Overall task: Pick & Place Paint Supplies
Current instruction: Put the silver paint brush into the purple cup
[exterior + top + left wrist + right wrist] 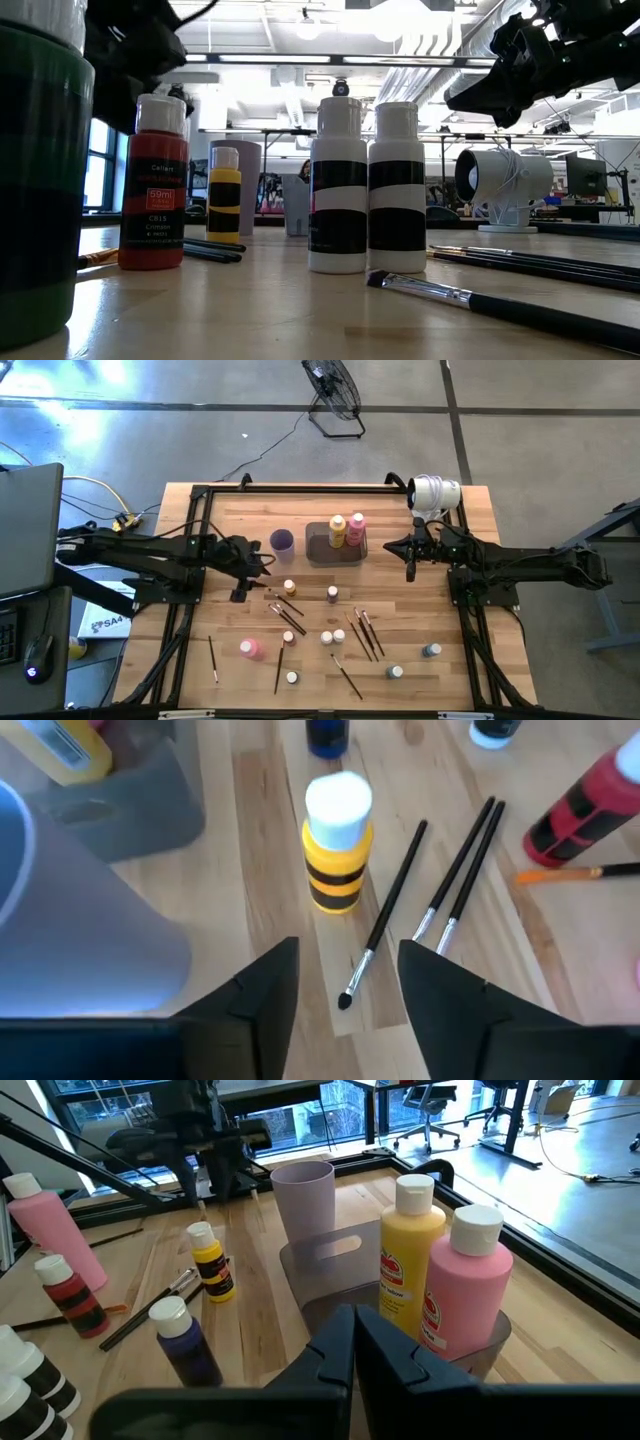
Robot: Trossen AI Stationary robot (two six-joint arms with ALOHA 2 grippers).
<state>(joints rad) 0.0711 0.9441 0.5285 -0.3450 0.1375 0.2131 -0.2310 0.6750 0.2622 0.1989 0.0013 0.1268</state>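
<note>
My left gripper [348,990] hangs open over the table's left middle [262,567], touching nothing. Just beyond its fingers stands a small yellow, black-striped bottle with a white cap [338,845] [289,588]. Beside that bottle several thin dark-handled brushes [392,905] lie flat, and one brush tip shows between the fingers. My right gripper [355,1330] [410,560] is shut and hovers to the right of the dark grey tray [318,550]. A tall yellow bottle [408,1255] and a tall pink bottle [465,1285] stand upright in the tray.
A purple cup [282,542] stands left of the tray. More small bottles [327,637], a pink bottle [250,648] and several brushes [365,632] are scattered over the near half of the table. A white lamp-like device [435,492] sits at the far right corner.
</note>
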